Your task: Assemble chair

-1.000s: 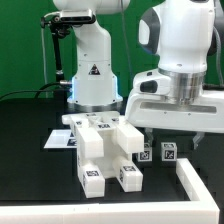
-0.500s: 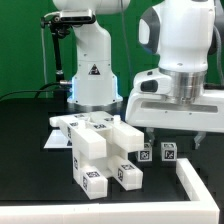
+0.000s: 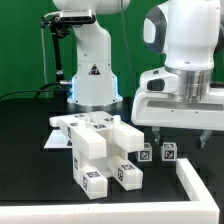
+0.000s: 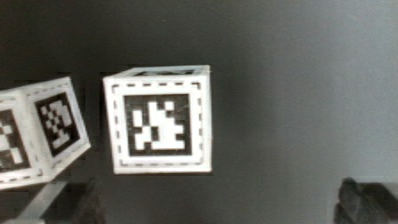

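Two close neighbours: tagged block (image 3: 168,152) under the gripper (image 3: 181,136) (spread wide, empty), second block (image 3: 145,153) just beside it. Off-centre descent could clip and topple one.

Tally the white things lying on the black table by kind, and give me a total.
Part-built chair: 1
Small tagged blocks: 2
Low white wall: 1
Marker board: 1
Total: 5
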